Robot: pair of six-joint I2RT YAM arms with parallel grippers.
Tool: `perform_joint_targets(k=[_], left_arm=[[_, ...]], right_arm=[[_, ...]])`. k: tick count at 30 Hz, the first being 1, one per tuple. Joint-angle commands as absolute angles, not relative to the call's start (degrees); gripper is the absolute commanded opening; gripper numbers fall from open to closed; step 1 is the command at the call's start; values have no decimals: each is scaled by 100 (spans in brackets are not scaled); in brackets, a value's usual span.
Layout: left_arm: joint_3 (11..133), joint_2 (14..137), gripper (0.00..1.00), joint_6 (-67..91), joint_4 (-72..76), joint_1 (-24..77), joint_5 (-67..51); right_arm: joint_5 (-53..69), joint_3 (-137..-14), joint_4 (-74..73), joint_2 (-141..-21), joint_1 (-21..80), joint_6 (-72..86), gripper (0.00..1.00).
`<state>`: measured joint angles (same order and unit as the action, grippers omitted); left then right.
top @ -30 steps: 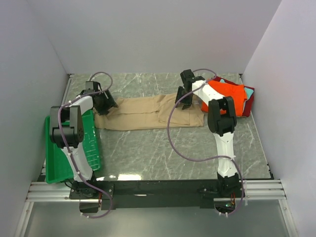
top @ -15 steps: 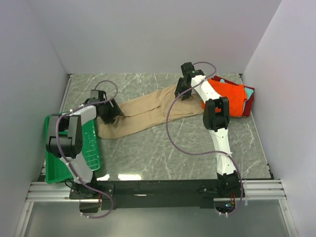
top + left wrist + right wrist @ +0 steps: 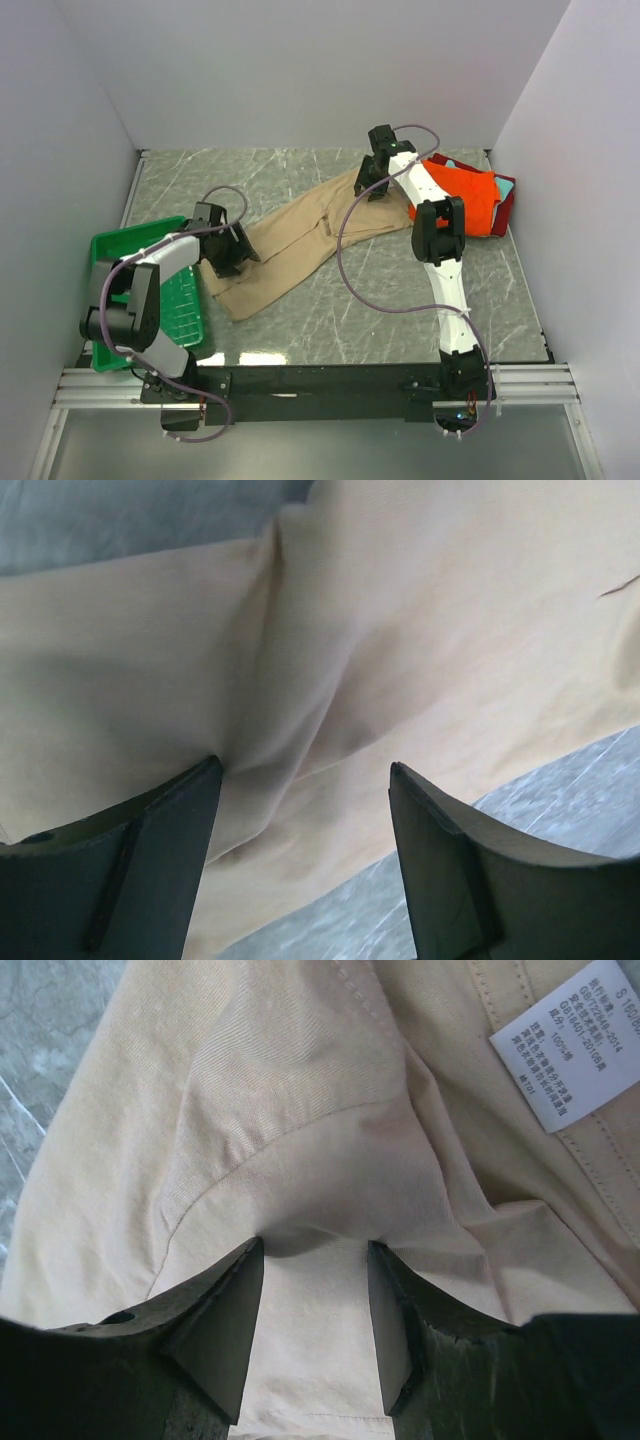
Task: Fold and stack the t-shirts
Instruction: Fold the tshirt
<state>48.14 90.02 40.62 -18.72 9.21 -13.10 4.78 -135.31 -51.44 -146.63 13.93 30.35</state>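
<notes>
Tan trousers [image 3: 290, 240], swung from crosswise to diagonal on the bench [image 3: 400, 300] and not yet folded: right gripper [image 3: 372, 180] pinches their far end, left gripper [image 3: 232, 255] at the dragged near end, hold indiscernible.

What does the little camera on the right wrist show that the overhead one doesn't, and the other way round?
Only the right wrist view shows the printed white care label on the tan trousers, and how the cloth puckers where the right gripper pinches it. Only the overhead view shows the green tray, the folded orange t-shirt, the left gripper at the tan trousers' near end, and those trousers lying diagonally. Both show the tan trousers and the right gripper on them.
</notes>
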Motion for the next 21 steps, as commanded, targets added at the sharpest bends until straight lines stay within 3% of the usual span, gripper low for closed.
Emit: perform_joint_targets(k=[1,12,21], left_arm=[[4650,8667,74,4166,-2355,949,-1186],[4825,7726,75,4052,-2716,993,-1011],[4605,8129,75,3947,-2189,1011,-1195]], right_arm=[[562,-13439,-4905,-14441,1318,2980,53],[1020,-13070,-4650,-13581,1432,2865,55],[1063,-11252,-4272,-12648,1731,2795,55]])
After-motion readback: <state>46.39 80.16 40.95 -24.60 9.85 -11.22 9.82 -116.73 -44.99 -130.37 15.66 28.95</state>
